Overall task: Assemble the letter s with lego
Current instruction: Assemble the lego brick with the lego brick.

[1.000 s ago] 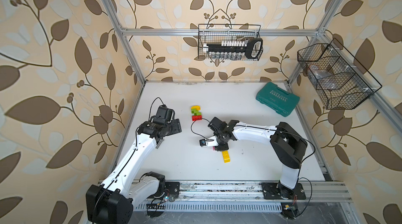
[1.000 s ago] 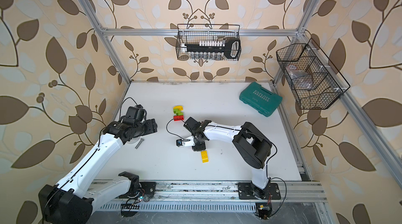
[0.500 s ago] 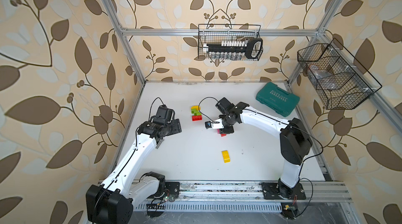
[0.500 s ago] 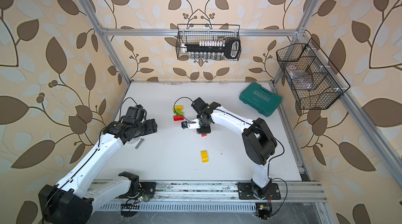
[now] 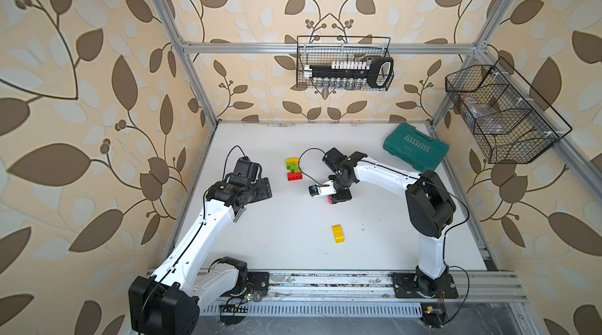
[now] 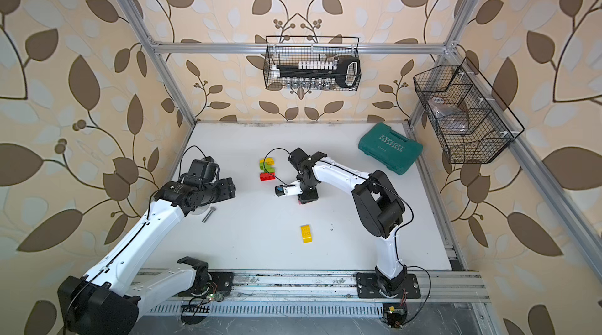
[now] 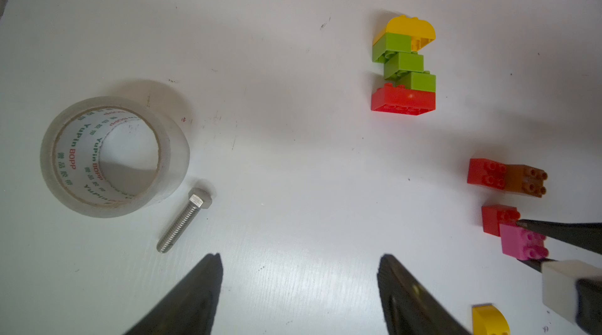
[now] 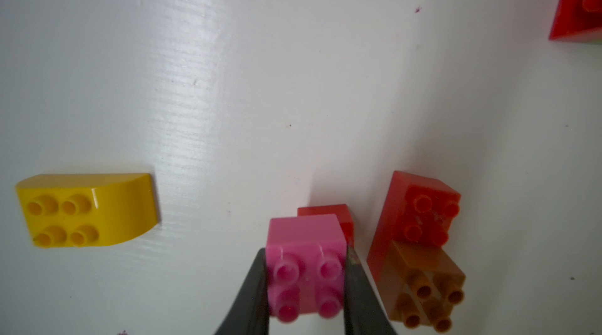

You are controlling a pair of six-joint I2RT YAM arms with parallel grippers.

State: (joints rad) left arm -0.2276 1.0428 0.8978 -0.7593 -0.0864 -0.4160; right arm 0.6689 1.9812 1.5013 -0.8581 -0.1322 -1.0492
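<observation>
A lego stack (image 5: 293,169) (image 6: 267,169) (image 7: 404,66) of yellow, lime green and red bricks lies mid-table. To its right, my right gripper (image 5: 338,195) (image 8: 305,253) is shut on a pink brick (image 8: 306,261) (image 7: 521,240), which sits close against a small red brick (image 8: 325,213) (image 7: 495,219). A joined red brick (image 8: 420,213) and brown brick (image 8: 423,281) lie just beside them. Nearer the front lies a loose yellow brick (image 5: 338,234) (image 6: 306,234) (image 8: 88,209). At the left, my left gripper (image 5: 264,188) (image 7: 299,258) is open, with only bare table between its fingers.
A roll of clear tape (image 7: 110,154) and a steel bolt (image 7: 184,219) (image 6: 208,214) lie under my left arm. A teal case (image 5: 415,151) sits at the back right. Wire baskets hang on the back wall (image 5: 345,68) and the right wall (image 5: 501,115).
My right gripper has moved away from beside the loose yellow brick, back towards the middle of the table. The left arm has not moved.
</observation>
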